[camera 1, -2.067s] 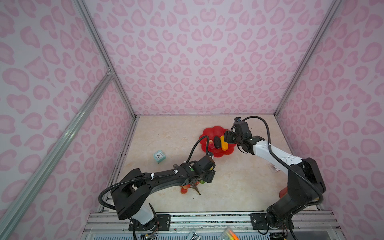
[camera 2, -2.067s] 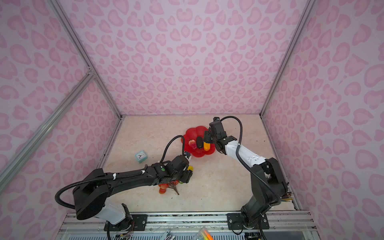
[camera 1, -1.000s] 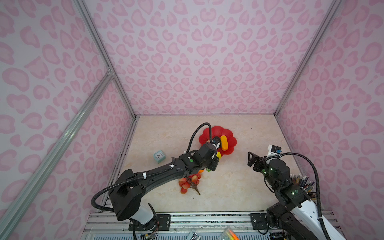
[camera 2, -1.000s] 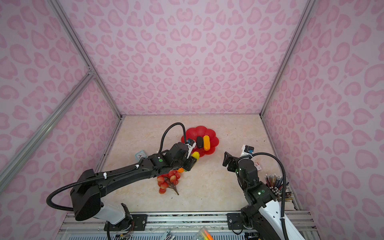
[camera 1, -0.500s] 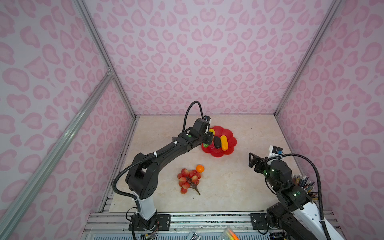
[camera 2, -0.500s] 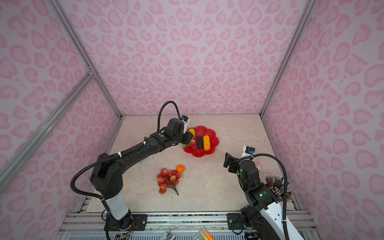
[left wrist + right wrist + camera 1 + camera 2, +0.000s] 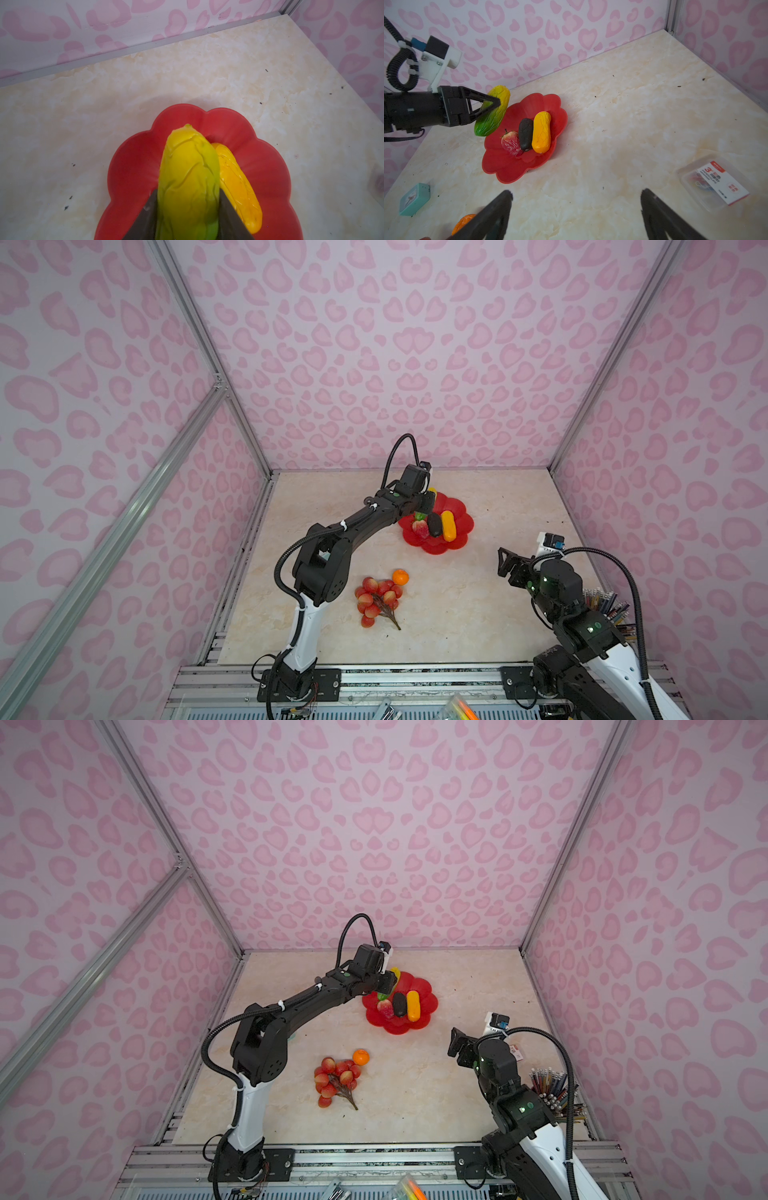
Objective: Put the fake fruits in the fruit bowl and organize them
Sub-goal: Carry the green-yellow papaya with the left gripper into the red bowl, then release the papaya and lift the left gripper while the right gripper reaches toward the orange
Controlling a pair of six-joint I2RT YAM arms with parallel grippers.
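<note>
My left gripper (image 7: 188,207) is shut on the green-yellow oblong fruit (image 7: 188,176) and holds it tilted just above the back-left petals of the red fruit bowl (image 7: 512,170). Three fruits lie side by side in the bowl: a strawberry-like one (image 7: 511,143), a dark avocado (image 7: 525,134) and a yellow-orange oblong (image 7: 542,132). On the table in front lie the red grape bunch (image 7: 376,599) and, touching it, the orange tangerine (image 7: 400,576). My right gripper (image 7: 576,197) hangs open and empty to the right of the bowl (image 7: 436,549), above bare table.
A small teal clock (image 7: 415,198) stands near the left wall. A clear plastic box with a red-and-white label (image 7: 714,186) lies on the table at the right. A holder of pencils (image 7: 548,1088) stands at the front right beside my right arm.
My left gripper has carried the green-yellow fruit from beside the grape bunch to the bowl. My right arm drew back from the bowl to the right side and has since held still.
</note>
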